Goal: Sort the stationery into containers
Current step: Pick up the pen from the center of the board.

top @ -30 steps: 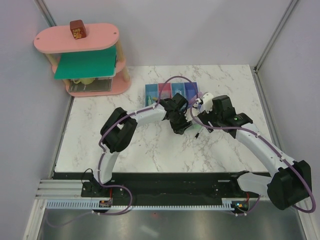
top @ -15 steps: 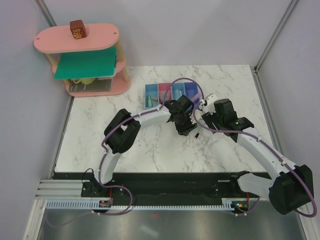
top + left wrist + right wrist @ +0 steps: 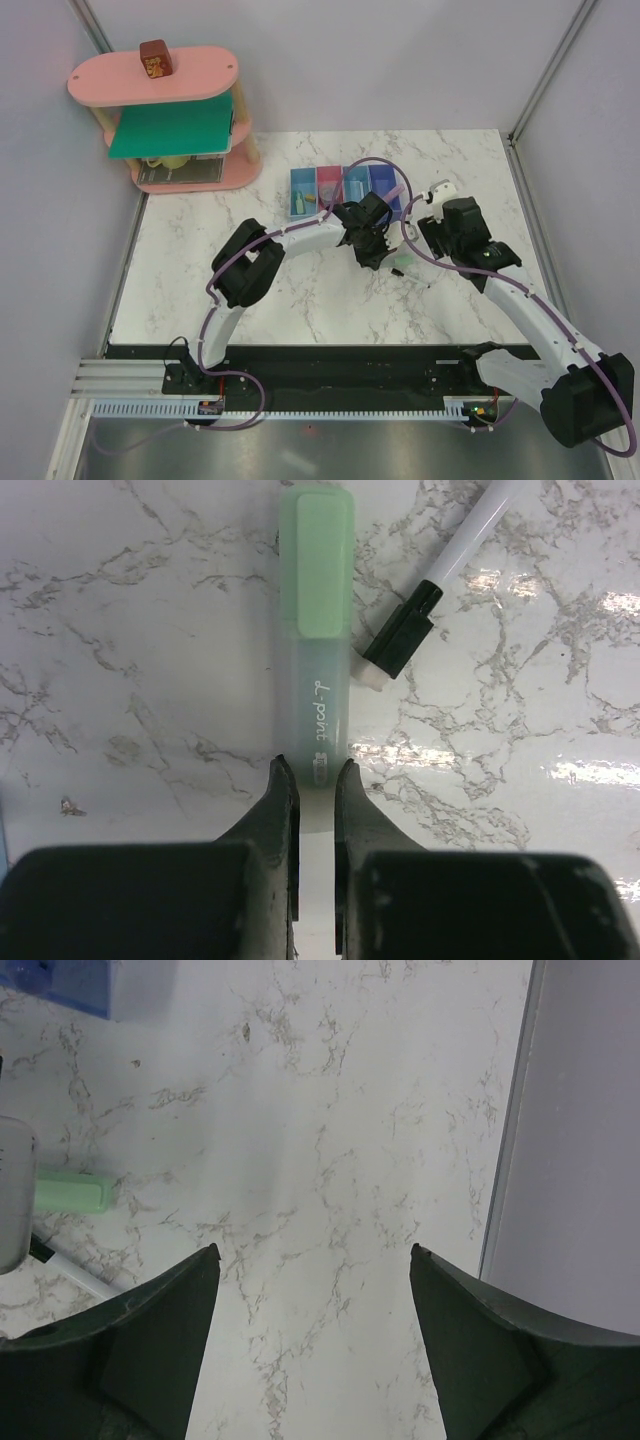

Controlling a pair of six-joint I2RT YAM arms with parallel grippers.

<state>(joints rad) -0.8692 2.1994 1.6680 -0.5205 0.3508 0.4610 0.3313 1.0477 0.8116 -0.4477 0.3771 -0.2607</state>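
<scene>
A row of four joined plastic bins (image 3: 300, 172), coloured light blue, pink, light blue and darker blue, sits toward the back of the white, grey-veined marble table (image 3: 200, 290). From overhead the leftmost bin holds a small yellowish piece (image 3: 308, 199). What the other bins hold cannot be made out, and a lilac cable (image 3: 372, 162) arcs over them. Just in front of the row, the left gripper (image 3: 313, 765) has its black jaws drawn almost together at the near end of a mint green highlighter (image 3: 317, 600). This is a flat bar, half translucent and half opaque, lying on the marble; whether the tips pinch it cannot be told. Only the left wrist view shows its printed lettering; the black-and-white pen (image 3: 405, 640) lies slanted just beside it. The right gripper (image 3: 315, 1250) hangs with its jaws wide apart over bare marble. Its camera catches one end of the highlighter, the pen, a corner of the darker blue bin and the grey wall (image 3: 580, 1110).
</scene>
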